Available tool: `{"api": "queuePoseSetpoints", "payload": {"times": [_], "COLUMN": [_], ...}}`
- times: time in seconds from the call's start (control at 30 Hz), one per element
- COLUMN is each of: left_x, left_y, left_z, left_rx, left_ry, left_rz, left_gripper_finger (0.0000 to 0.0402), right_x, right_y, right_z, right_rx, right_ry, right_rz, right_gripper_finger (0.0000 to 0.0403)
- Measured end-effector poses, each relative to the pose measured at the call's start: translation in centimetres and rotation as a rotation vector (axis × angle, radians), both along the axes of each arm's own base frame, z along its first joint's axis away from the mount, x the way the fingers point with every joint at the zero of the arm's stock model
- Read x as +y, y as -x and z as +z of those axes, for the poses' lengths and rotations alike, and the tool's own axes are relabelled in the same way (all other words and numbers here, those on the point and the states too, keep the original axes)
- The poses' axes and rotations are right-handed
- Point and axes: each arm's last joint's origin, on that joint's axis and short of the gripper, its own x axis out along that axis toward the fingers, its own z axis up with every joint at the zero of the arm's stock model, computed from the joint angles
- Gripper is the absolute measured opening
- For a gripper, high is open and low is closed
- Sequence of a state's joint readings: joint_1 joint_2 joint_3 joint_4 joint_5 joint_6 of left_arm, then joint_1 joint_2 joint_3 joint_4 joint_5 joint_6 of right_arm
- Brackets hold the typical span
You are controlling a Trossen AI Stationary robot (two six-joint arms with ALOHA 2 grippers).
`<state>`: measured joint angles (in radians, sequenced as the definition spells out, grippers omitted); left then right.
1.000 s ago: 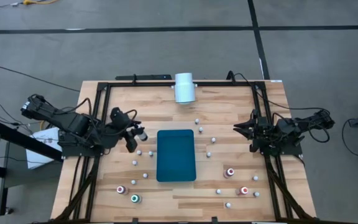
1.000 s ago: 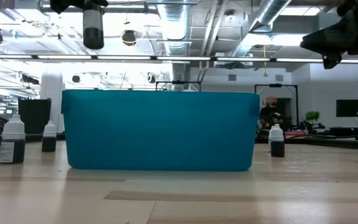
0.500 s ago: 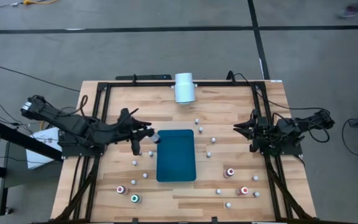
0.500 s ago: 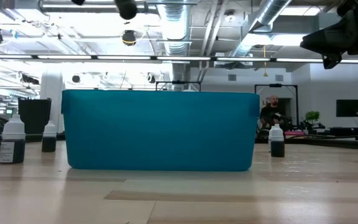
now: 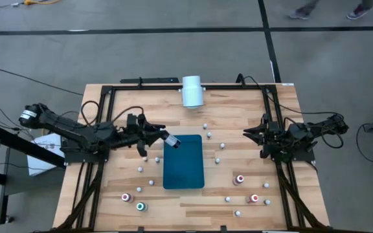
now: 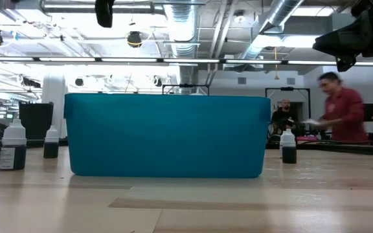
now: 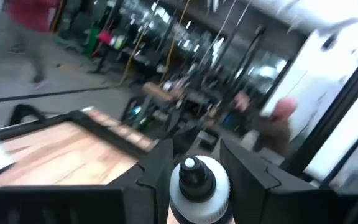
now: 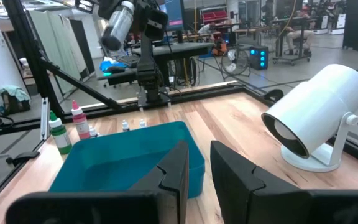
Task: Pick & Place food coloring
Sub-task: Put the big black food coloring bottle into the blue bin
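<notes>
We have the left gripper (image 5: 162,136) clamped on one food coloring bottle (image 5: 172,140), carried high above the table at the far-left corner of the teal tray (image 5: 184,178). The bottle's long axis lies tilted, base pointing right and slightly near, over the tray's open interior, so our drop lies just rightward and down. The right gripper (image 5: 248,133) waits partly open, well apart on the tray's right; the left arm is clearly nearer.

Two dark, jointed arms, left arm (image 5: 76,133) and right arm (image 5: 303,134), each mounted on a black frame rail, with black cables looping along the links. Each ends in two angular, matte black fingers (image 8: 173,171), their edges bevelled.
</notes>
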<state>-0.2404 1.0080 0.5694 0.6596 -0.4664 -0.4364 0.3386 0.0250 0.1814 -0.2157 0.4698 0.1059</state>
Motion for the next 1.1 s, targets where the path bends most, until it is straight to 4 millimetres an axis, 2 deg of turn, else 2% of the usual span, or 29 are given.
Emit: {"api": "queuePoseSetpoints", "payload": {"times": [0.13,0.33,0.7,0.87,1.1], "left_x": [0.5,1.1,1.4,1.2,0.8], "left_y": [0.4,0.6,0.5,0.5,0.6], "left_z": [-0.5,-0.1,-0.1,-0.1,0.2], "left_rx": [-0.107,-0.187,-0.192,-0.186,-0.22], "left_ry": [0.04,0.071,0.097,0.025,-0.191], "left_rz": [-0.041,-0.093,-0.112,-0.192,-0.401], "left_gripper_finger": [0.0107,0.0107,0.0107,0.0107,0.0107], "right_x": [0.0,0.0,0.0,0.0,0.0], "right_y": [0.0,0.0,0.0,0.0,0.0], "right_z": [0.0,0.0,0.0,0.0,0.0], "right_rx": [0.0,0.0,0.0,0.0,0.0], "right_ry": [0.0,0.0,0.0,0.0,0.0], "right_rz": [0.0,0.001,0.001,0.001,0.001], "right_gripper_finger": [0.0059,0.0059,0.0059,0.0059,0.0059]}}
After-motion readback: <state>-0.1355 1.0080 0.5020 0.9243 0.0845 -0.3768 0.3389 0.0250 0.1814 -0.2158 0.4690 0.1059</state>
